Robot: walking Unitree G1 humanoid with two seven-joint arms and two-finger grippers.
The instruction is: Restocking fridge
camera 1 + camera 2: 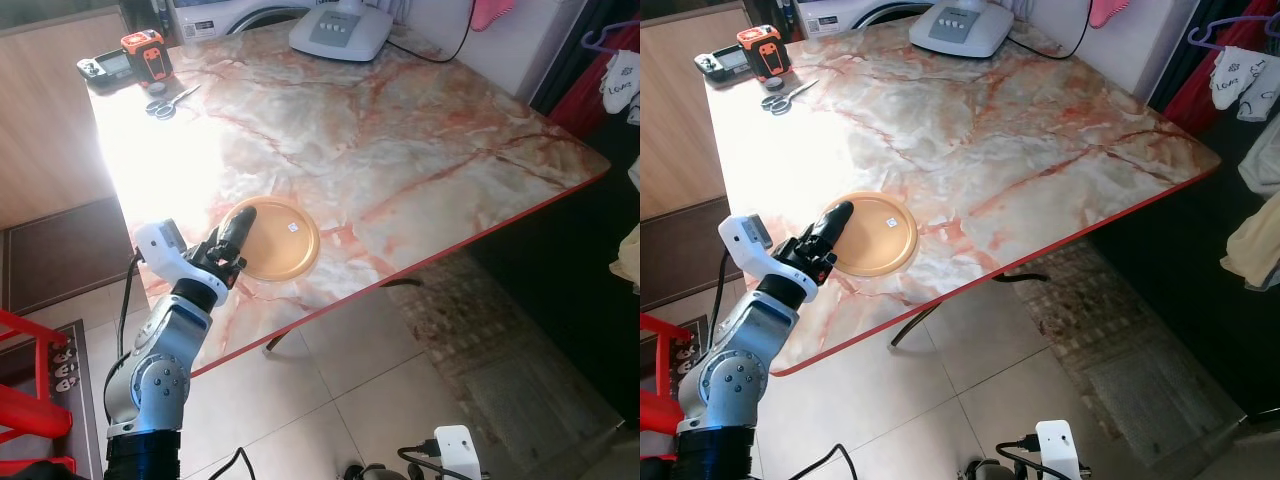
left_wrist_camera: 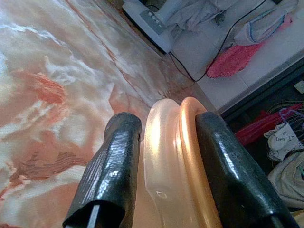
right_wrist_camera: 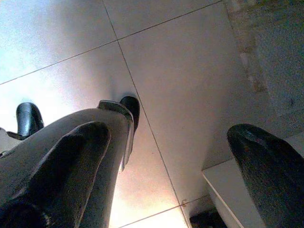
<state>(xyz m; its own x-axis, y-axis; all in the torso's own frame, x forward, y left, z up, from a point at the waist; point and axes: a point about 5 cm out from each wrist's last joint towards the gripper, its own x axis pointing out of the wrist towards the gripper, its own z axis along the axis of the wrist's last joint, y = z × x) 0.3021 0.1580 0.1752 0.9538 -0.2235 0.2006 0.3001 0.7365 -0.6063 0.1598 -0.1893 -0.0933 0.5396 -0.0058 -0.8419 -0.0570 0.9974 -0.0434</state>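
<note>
Orange plate [image 1: 275, 238], one only, is held in the air near the marble table's [image 1: 400, 150] front edge, round, no long axis. Left wrist view: left gripper [image 2: 164, 156] clamped on plate rim. Right wrist view: right gripper [image 3: 166, 156] spread apart above floor tiles [image 3: 180, 71].

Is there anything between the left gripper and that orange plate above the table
No. The left gripper is already at the plate, near the table edge. In the left wrist view its fingers straddle the plate's rim, one on each side, with nothing between them and it.
</note>
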